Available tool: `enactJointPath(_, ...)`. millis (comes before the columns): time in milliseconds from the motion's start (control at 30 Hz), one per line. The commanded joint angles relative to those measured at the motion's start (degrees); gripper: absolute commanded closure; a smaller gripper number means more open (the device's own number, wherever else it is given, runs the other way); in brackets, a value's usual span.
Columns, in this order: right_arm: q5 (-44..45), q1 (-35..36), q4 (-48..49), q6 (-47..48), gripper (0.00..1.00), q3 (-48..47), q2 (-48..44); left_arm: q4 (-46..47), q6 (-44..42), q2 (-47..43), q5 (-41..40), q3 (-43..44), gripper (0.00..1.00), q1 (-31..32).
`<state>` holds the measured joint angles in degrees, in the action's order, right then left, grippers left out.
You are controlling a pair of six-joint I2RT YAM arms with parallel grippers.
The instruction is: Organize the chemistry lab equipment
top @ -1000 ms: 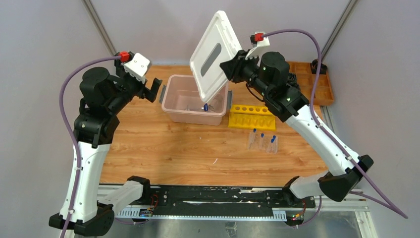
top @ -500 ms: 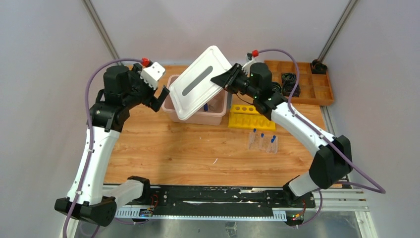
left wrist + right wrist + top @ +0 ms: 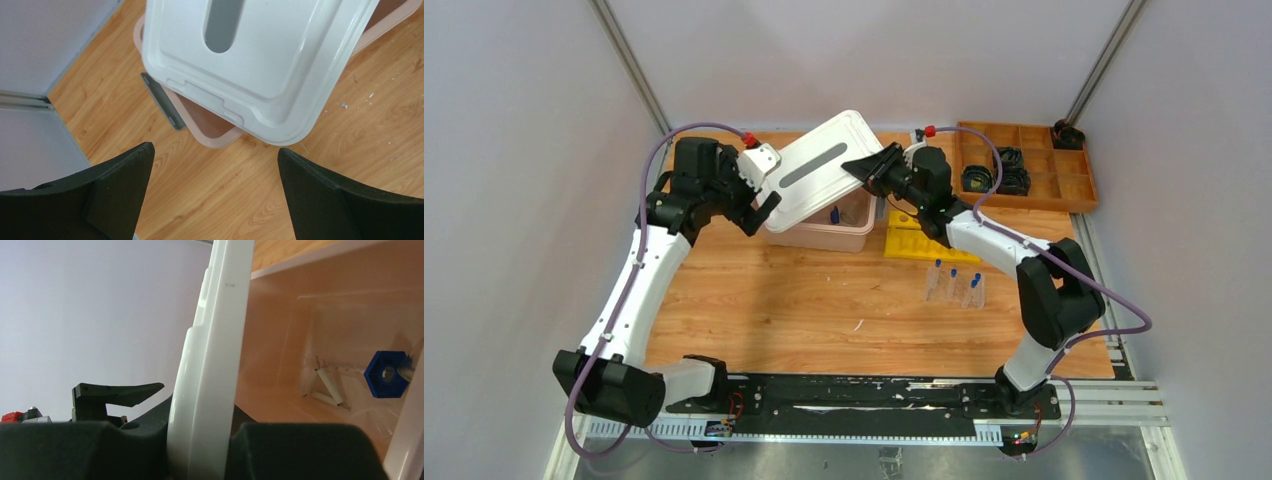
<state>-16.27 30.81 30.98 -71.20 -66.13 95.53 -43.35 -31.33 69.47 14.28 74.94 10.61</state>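
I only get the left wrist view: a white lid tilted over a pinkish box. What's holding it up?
Observer: The right tool grips the white lid by its edge. The right wrist view shows that edge between its fingers.
Operator: Is anything in the box?
Observer: Yes, a blue-capped tube sits inside the pink bin.
Operator: And what's left outside?
Observer: Four clear tubes lie on the table, just on the near side of a yellow six-hole tube rack.
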Motion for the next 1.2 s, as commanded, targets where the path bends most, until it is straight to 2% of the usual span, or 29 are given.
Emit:
enactJointPath(0, -0.4, -0.8, 10.1, -3.5, 1.00, 2.0, 0.4, 4.0, -1.4, -0.7, -0.8, -1.9, 0.00, -0.4)
enactJointPath(133, -3.0, -0.9, 9.1, -3.3, 0.98, 0.8, 1.5, 5.2, -1.5, -1.5, -0.9, -2.6, 0.00, -0.4)
enactJointPath(300, -3.8, -0.5, 2.1, 0.0, 0.75, 0.6, 0.7, 7.9, -1.5, -0.5, -2.7, -4.0, 0.00, -0.3)
enactJointPath(567, -2.2, -0.4, 0.2, 1.2, 0.54, 3.4, -1.7, 14.7, 1.3, 3.3, -4.9, -8.2, 0.01, -0.4)
enactJointPath(700, -1.8, -0.4, -3.6, 1.9, 0.40, 3.2, -2.2, 15.8, 0.8, 3.8, -5.9, -9.5, 0.01, -0.3)
enactJointPath(767, -0.6, -0.4, -6.2, 2.7, 0.36, 3.8, -3.5, 15.9, 0.2, 3.8, -5.5, -10.3, 0.02, -0.4)
enactJointPath(833, 1.0, -0.3, -10.8, 4.3, 0.35, 4.1, -5.6, 15.8, -0.1, 4.0, -4.8, -10.7, 0.02, -0.3)
enactJointPath(1000, 5.4, -0.3, -32.1, 10.6, 0.35, 1.0, -11.9, 16.4, 0.3, 4.9, -2.8, -11.2, 0.04, -0.3)
enactJointPath(1167, 14.2, 0.0, -47.3, 18.1, 0.33, -3.2, -16.0, 16.4, 0.6, 5.6, -1.0, -9.6, 0.04, -0.2)
